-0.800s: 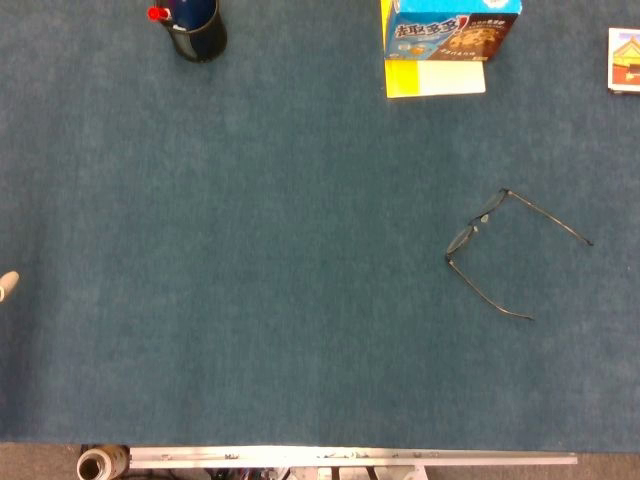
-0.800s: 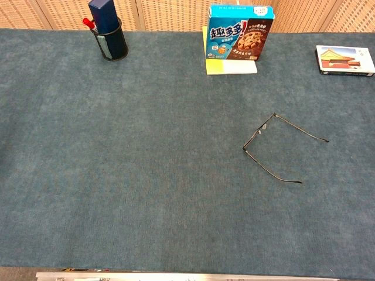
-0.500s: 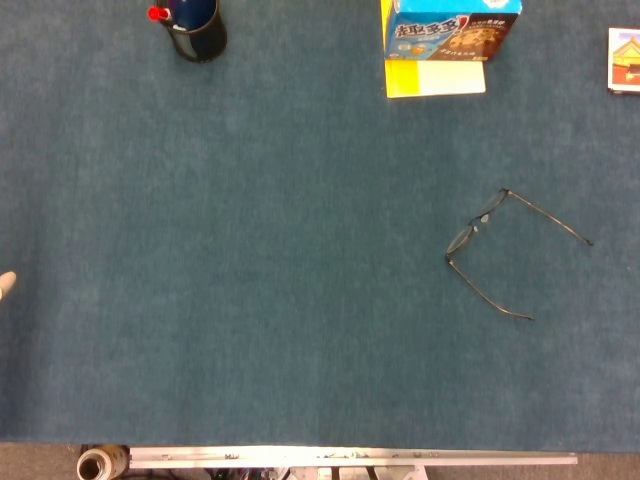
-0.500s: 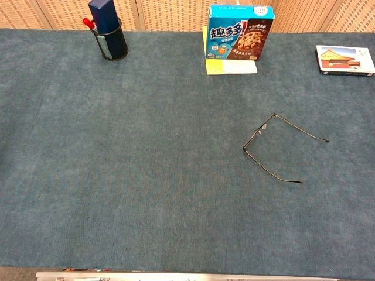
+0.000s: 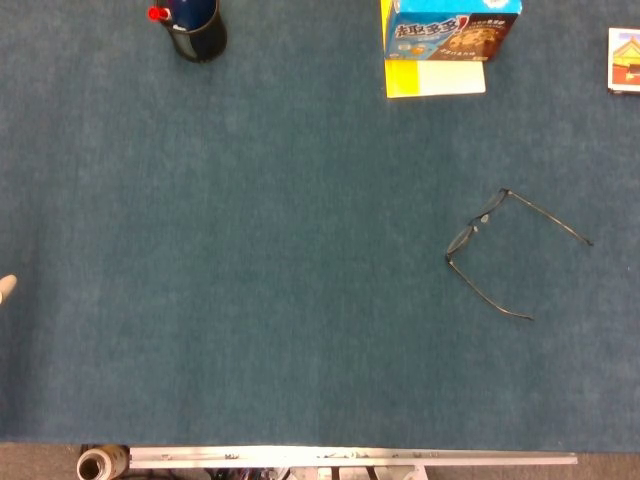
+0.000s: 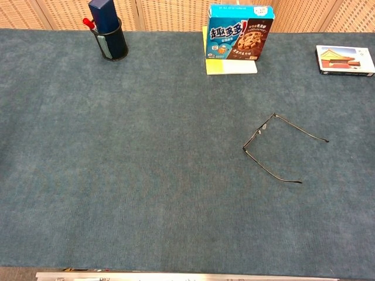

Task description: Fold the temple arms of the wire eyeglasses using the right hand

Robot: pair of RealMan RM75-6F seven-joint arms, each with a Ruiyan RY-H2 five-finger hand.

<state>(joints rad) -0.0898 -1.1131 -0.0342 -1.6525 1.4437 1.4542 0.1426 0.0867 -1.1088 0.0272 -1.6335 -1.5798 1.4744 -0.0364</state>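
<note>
Wire eyeglasses (image 5: 480,235) lie open on the blue felt, well below the cookie box (image 5: 450,28). They look light, thin, bendable; best pushed near the temple tips. Right hand's not visible; left hand's (image 5: 6,287) pose unclear.

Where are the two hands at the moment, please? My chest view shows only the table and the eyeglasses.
Observer: The head view catches one pale tip at its left edge, probably the left hand. The right hand appears in neither view.
Operator: Thank you. Is there anything at the near side that I cannot see?
Observer: Yes. In the head view a roll of tape sits just beyond the table's near edge, at the lower left.
</note>
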